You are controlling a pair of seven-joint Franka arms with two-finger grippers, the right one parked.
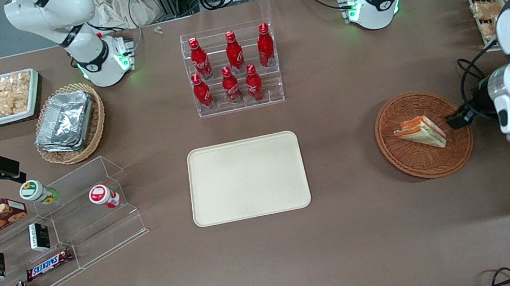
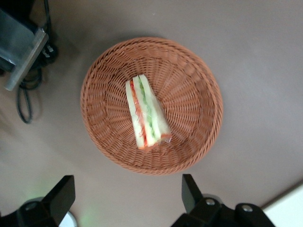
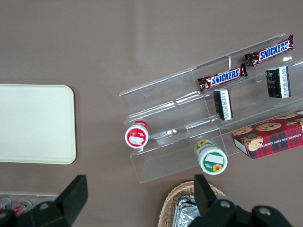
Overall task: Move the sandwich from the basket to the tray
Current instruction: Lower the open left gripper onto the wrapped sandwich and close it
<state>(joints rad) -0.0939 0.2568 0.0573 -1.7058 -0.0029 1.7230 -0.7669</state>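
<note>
The sandwich (image 1: 421, 132) lies on its side in the middle of the round basket (image 1: 408, 163), toward the working arm's end of the table (image 1: 356, 240). The gripper (image 2: 128, 198) hangs above the basket, spread wide and holding nothing, with the sandwich showing between its two fingers (image 2: 61, 194).

The risks, as I judge them, come from the wrap and the weave. The clear wrap looks slick and the bread soft, so a hard squeeze could crush the wedge, and a light one could let it slip out on the way over. The wedge tapers, so closing across the thin end may pinch wrap only. Fingers coming down too deep could catch the wicker and drag or tip the light basket.

The tray (image 1: 225, 211) sits bare near the table's middle, well apart from the basket, with open brown table between them. A rack of red bottles (image 1: 234, 70) stands farther from the front camera than the tray, off the direct path.
</note>
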